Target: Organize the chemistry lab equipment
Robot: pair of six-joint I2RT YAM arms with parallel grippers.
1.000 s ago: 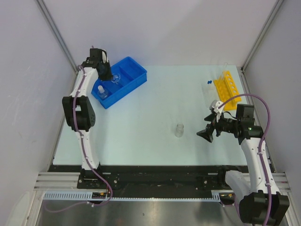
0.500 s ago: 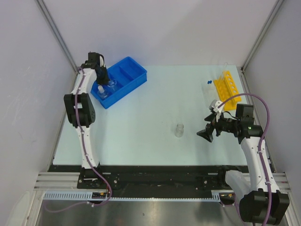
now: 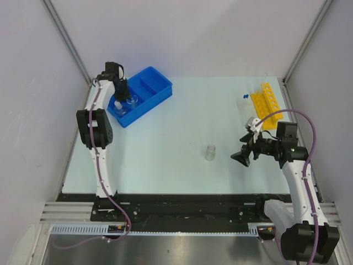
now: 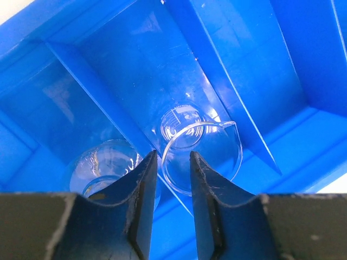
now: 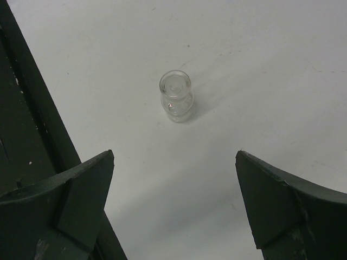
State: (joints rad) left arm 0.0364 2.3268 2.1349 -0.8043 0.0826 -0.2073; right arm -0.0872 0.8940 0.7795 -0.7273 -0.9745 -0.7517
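Observation:
The blue divided tray stands at the back left. My left gripper reaches down into it. In the left wrist view its jaws stand narrowly apart astride the rim wall of a small clear glass beaker, which sits in a tray compartment. A second clear glass vessel sits in the neighbouring compartment. A small clear vial stands upright mid-table. My right gripper is open and empty just right of it, and the vial lies ahead of its wide jaws.
The yellow holed rack stands at the back right, with two small blue caps just left of it. Enclosure walls and metal frame posts bound the table on the left, right and back.
My left gripper has moved down and slightly to the near side, deeper into the blue tray, with the beaker at its jaws. The right arm and the vial have not moved.

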